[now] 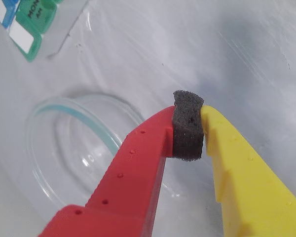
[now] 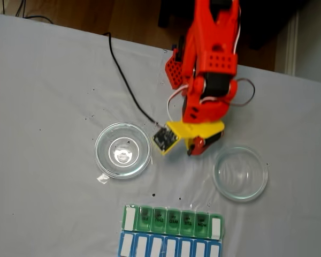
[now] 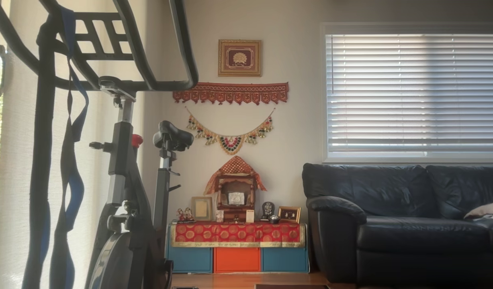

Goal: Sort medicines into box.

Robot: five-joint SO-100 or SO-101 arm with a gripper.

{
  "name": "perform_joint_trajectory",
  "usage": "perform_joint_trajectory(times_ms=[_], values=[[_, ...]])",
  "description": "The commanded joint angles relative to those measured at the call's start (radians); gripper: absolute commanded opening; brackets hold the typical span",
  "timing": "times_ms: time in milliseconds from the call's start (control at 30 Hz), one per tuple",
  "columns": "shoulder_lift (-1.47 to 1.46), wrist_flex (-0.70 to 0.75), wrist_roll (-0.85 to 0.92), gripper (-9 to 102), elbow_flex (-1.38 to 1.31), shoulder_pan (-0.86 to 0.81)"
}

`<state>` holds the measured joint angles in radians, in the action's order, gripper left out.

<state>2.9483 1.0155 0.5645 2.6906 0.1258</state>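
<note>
Jaws (image 1: 190,131): one red finger (image 1: 133,173), one yellow finger (image 1: 237,173), brought together on a dark foam pad (image 1: 189,129) between their tips; nothing else seen in the grip. In the wrist view both fingers are cut off by the lower edge.

Dish, near (image 1: 74,148): clear glass, round, just beside the red finger in the wrist view, partly covered by it; no ball can be made out inside. In the fixed view the jaws (image 2: 195,143) hang between two such dishes, the left dish (image 2: 123,150) and the right dish (image 2: 241,173), with the arm (image 2: 211,64) rising out of the top edge. Which of the two dishes the wrist view shows cannot be told. A glint sits in the left dish's middle; whether it is a ball or a reflection is unclear.

Box (image 2: 173,219): green row of lidded compartments with white ends, near the lower edge of the fixed view, below both dishes and apart from them. Lids look shut; contents hidden. In the wrist view a corner of the box (image 1: 34,19) shows at top left, label "MON" readable, the rest cut off.

Blue row (image 2: 170,247): touching the box's lower side, cut off by the frame.

Cable (image 2: 125,80): black, running across the surface to near the jaws.

Surface (image 2: 43,107): pale grey cloth, a few dark specks.

Room, other view: exercise bike (image 3: 125,180) in shadow at left, small shrine (image 3: 235,192) on a red-covered cabinet, dark sofa (image 3: 403,216), blinds (image 3: 413,92) closed.
</note>
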Motion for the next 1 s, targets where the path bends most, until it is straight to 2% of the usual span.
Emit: perform_joint_trajectory(times_ms=[0, 200, 333, 500, 667, 800, 967], values=[[0.173, 0.097, -0.002, 1, 0.018, 0.009], [0.176, 0.132, -0.009, 1, 0.038, 0.017], [0.175, 0.225, 0.063, 1, 0.092, 0.017], [0.176, 0.279, 0.009, 2, 0.141, 0.035], [0.178, 0.368, 0.063, 2, 0.249, 0.029], [0.178, 0.434, 0.057, 2, 0.249, -0.012], [0.178, 0.428, 0.057, 2, 0.249, -0.08]])
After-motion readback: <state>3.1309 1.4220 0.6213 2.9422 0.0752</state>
